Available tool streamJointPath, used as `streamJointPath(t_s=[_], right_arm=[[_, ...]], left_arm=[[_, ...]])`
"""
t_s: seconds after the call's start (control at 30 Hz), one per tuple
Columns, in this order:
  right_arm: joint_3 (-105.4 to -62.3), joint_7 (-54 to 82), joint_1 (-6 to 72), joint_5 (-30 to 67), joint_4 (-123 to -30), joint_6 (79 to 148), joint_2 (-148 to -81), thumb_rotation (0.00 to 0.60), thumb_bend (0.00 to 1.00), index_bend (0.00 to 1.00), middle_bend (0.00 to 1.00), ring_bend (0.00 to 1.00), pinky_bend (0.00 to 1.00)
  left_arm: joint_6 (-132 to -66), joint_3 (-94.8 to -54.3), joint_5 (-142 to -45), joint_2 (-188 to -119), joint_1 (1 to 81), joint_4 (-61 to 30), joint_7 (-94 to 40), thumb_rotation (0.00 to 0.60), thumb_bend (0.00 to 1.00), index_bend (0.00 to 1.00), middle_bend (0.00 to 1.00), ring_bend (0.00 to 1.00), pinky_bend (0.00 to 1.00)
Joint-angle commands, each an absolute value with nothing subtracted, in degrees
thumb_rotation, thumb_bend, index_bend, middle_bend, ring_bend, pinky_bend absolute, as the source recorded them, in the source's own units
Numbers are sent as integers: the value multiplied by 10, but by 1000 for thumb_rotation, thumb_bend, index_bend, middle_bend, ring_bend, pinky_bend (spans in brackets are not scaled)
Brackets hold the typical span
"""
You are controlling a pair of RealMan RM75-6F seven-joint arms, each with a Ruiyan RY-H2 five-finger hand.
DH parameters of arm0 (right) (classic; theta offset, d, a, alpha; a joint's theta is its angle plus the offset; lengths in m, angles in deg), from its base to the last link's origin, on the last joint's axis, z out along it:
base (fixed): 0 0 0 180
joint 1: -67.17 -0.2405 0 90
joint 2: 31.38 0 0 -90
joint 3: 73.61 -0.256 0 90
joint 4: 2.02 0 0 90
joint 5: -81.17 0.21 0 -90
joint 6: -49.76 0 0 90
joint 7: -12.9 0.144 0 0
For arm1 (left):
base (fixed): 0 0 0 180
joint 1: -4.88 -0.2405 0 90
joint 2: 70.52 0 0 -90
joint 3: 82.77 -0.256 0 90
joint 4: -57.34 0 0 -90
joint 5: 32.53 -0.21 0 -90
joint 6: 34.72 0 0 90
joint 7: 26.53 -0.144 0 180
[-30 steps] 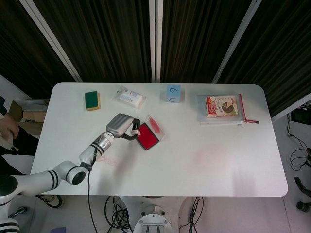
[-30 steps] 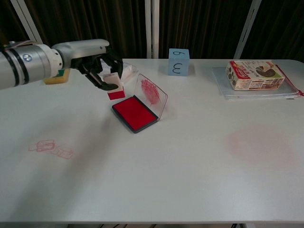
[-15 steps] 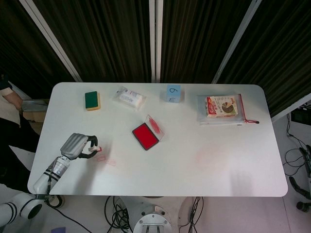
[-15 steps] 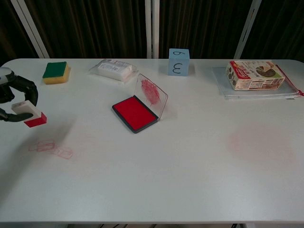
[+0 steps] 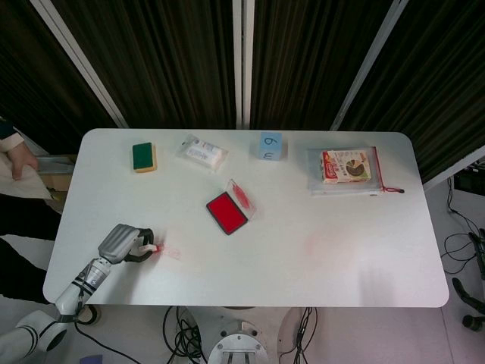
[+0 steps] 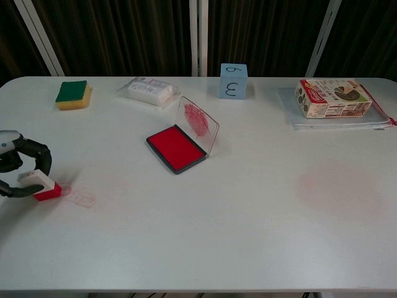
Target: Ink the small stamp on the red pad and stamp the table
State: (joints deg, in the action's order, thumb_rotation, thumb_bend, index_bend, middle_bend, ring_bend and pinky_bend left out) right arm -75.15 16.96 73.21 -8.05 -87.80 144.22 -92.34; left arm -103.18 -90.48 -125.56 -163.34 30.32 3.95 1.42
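Observation:
My left hand grips the small stamp, a white block with a red base, at the table's near left. The stamp's red face sits down on the white table, on or just beside faint red stamp marks. The red ink pad lies open near the middle, its clear lid propped up and smeared red. It is well to the right of the hand. My right hand shows only at the right edge of the head view.
Along the far edge stand a green and yellow sponge, a white packet, a blue cube and a boxed item on a clear folder. A faint pink smudge marks the table at right.
My left hand carried the stamp from above the ink pad leftward and toward the near edge, then lowered it onto the table by the old marks.

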Motion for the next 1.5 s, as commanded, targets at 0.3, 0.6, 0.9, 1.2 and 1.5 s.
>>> streamJointPath(t_s=[0.3, 0.6, 0.9, 1.2, 1.5], right_arm=[[-752, 169, 731, -77, -877, 1437, -924, 600, 188, 0, 0, 0, 0], [-753, 171, 732, -76, -877, 1438, -924, 600, 189, 0, 0, 0, 0], [-754, 175, 733, -74, -874, 1440, -923, 600, 188, 0, 0, 0, 0], [-758, 190, 739, -69, -868, 1451, -921, 600, 189, 0, 0, 0, 0], [-752, 192, 740, -82, -839, 1455, -956, 600, 179, 0, 0, 0, 0]], left_arm=[[-1039, -907, -1272, -1648, 303, 70, 14, 600, 303, 575, 592, 1000, 1000], [-1041, -913, -1282, -1646, 305, 77, 26, 600, 273, 355, 433, 1000, 1000], [-1065, -912, -1292, -1635, 302, 68, 21, 600, 260, 262, 368, 999, 1000], [-1236, -888, -1305, -1491, 248, -111, -66, 600, 175, 326, 378, 968, 1000], [-1328, -859, -1224, -1339, 145, -245, -269, 110, 166, 143, 126, 120, 222]])
